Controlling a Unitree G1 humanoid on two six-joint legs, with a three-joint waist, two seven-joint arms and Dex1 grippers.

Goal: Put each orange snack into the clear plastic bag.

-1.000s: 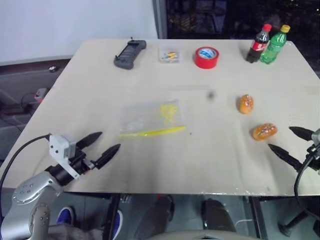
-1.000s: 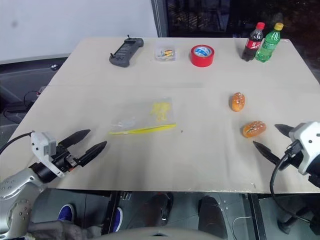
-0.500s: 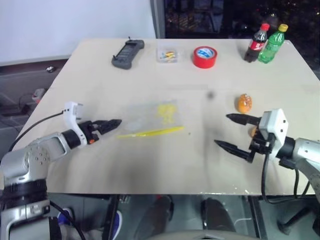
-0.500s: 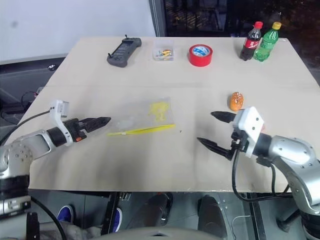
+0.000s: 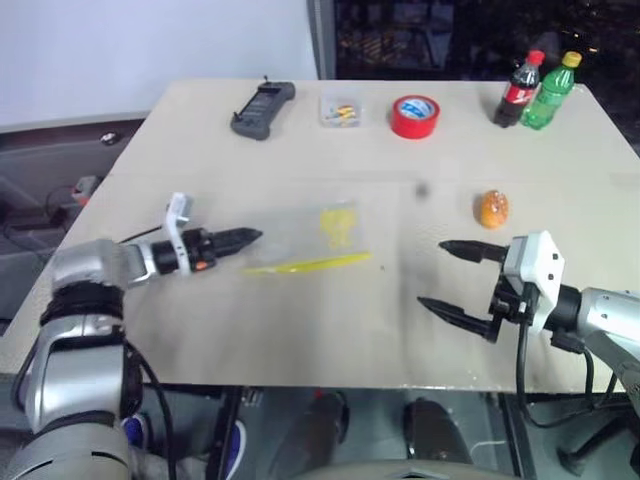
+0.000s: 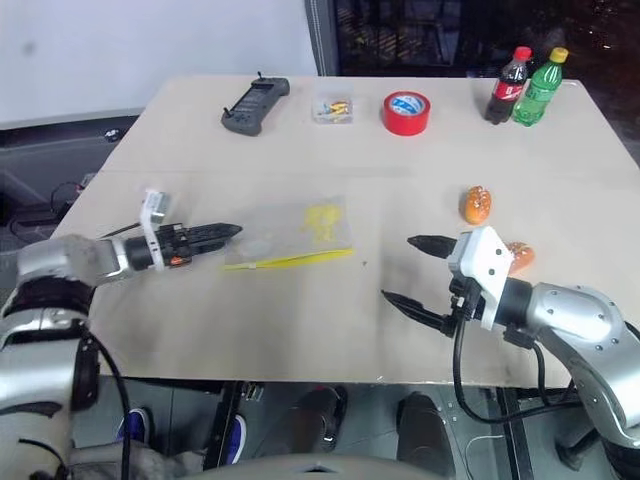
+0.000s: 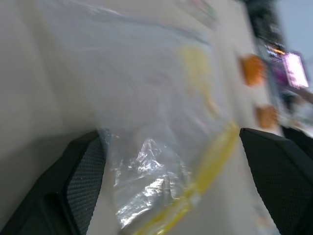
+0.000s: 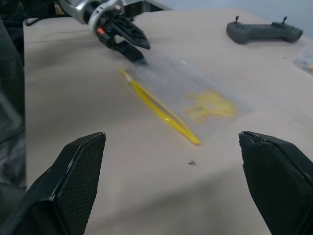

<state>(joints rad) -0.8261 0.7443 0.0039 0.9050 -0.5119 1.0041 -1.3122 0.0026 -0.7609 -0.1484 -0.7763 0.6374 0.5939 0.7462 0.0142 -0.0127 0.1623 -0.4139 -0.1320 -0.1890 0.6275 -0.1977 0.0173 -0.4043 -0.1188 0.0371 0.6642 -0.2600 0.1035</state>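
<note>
The clear plastic bag [image 5: 305, 236] lies flat mid-surface, its yellow seal strip running left-right along the near edge. The left gripper [image 5: 243, 238], jaws spread and empty, reaches its left corner. Both orange snacks [image 6: 476, 203] lie right, beside the wide-open, empty right gripper [image 6: 407, 270].

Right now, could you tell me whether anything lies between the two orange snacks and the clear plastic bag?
Nothing rests on the table between them. Only the right gripper, jaws open, hangs over the stretch from the orange snacks to the clear plastic bag.
</note>
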